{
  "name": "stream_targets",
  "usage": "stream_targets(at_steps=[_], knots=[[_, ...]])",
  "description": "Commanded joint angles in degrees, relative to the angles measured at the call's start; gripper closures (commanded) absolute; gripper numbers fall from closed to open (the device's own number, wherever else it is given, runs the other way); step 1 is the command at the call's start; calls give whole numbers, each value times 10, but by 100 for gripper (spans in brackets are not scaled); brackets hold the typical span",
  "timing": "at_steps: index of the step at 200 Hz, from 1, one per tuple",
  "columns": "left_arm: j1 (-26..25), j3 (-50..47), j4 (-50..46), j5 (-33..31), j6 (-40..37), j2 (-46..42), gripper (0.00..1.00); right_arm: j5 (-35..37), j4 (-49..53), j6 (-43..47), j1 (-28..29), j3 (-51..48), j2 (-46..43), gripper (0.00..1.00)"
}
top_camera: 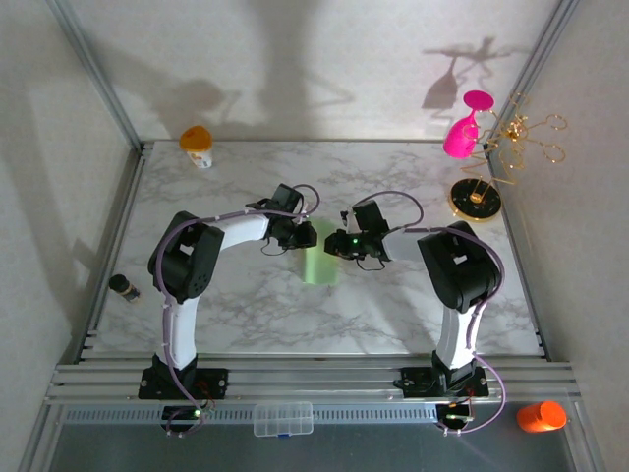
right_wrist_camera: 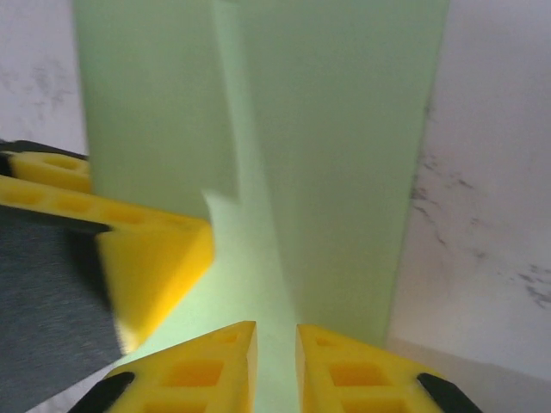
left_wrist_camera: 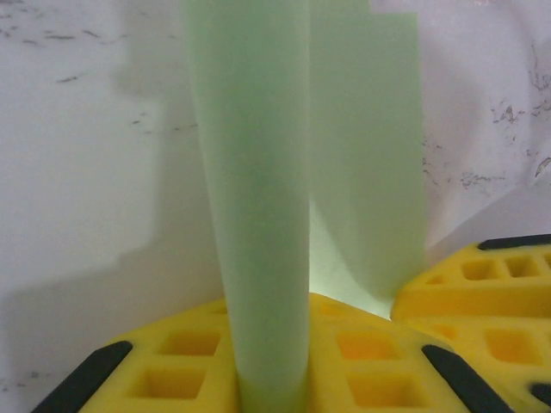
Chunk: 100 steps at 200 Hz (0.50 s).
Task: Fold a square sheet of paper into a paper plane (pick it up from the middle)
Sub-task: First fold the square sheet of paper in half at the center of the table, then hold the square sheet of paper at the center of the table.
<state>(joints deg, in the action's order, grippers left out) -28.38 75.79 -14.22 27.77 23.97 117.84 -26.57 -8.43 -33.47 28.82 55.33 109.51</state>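
Note:
The square sheet of paper (top_camera: 319, 264), pale green, is bent up off the marble table (top_camera: 236, 315) between both grippers at mid-table. In the left wrist view the paper (left_wrist_camera: 258, 198) rises as a rounded fold from between the yellow fingers, and my left gripper (left_wrist_camera: 271, 348) is opening around it. In the right wrist view the paper (right_wrist_camera: 344, 155) lies beneath the narrow slot of my right gripper (right_wrist_camera: 275, 348), whose jaws are slightly parted. The left gripper's finger (right_wrist_camera: 146, 254) sits just beside it. From above, the left gripper (top_camera: 303, 236) and right gripper (top_camera: 339, 244) face each other across the paper's far end.
A pink wine glass (top_camera: 462, 133) hangs on a gold rack over its round base (top_camera: 477, 200) at the back right. An orange-topped bottle (top_camera: 197, 146) stands at the back left, and a dark small jar (top_camera: 124, 286) on the left rail. A clear box (top_camera: 283, 418) and an orange cup (top_camera: 541, 416) lie in front.

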Motion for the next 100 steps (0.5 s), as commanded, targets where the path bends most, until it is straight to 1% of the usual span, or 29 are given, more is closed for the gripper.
stream_targets(at_steps=[1, 21, 32, 55, 73, 89, 100], knots=[[5, 11, -20, -16, 2, -2, 77, 30, 40, -5, 4, 14, 18, 80], [4, 4, -14, -33, 37, -27, 71, 42, 57, -20, 4, 14, 27, 81], [0, -7, -13, -65, 64, -48, 64, 46, 61, -28, 4, 11, 29, 81], [-4, -36, -28, -127, 110, -89, 58, 39, 60, -46, 4, 9, 32, 81], [-10, -62, -18, -126, 127, -118, 54, 20, 52, -56, 5, 10, 32, 81], [-22, -72, -8, -106, 130, -129, 49, 21, 56, -57, 5, 16, 32, 81], [-32, -71, -11, -106, 129, -129, 46, 24, 59, -56, 4, 19, 29, 81]])
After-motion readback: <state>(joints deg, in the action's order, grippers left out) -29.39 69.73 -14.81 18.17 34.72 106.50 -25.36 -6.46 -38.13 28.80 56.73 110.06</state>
